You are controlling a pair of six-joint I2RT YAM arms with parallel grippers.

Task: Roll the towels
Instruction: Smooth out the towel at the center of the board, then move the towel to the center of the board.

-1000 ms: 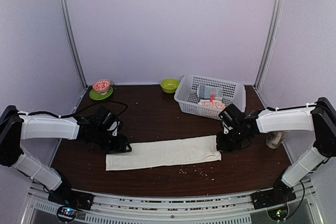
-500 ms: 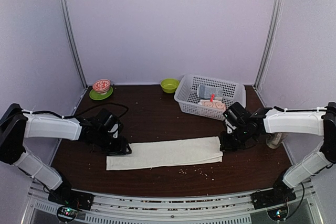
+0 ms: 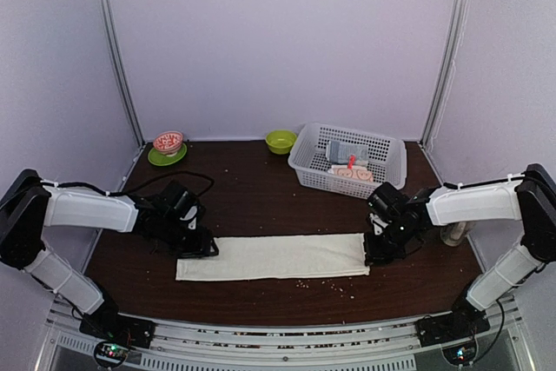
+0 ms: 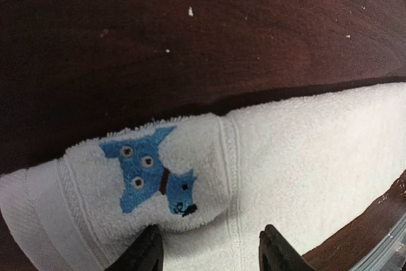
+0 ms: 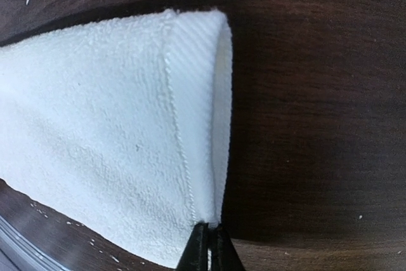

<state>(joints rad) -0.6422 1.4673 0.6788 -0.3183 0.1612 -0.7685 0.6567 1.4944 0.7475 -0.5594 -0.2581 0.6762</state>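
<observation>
The plain cream-white towel point(image 3: 274, 257) lies on the dark table as a long folded strip running left to right. Its blue mark point(image 4: 149, 172) is at the left end. My left gripper point(image 3: 201, 248) is low over that end, and in the left wrist view its jaws point(image 4: 209, 253) stand apart and open over the cloth. My right gripper point(image 3: 375, 252) is shut on the towel's right end, pinching the folded edge point(image 5: 209, 245). The cream towel with orange-pink faces point(image 3: 352, 174) lies in the basket.
A white basket point(image 3: 387, 149) at the back right also holds a grey-blue rolled towel point(image 3: 345, 153). A green bowl point(image 3: 280, 140) and a red patterned bowl on a green plate point(image 3: 168, 142) stand at the back. A small jar point(image 3: 452, 232) stands at the right edge. Crumbs dot the table.
My right gripper has drawn the towel's right end a little right and toward the near edge, so the strip lies straighter. My left gripper has stayed at the left end.
</observation>
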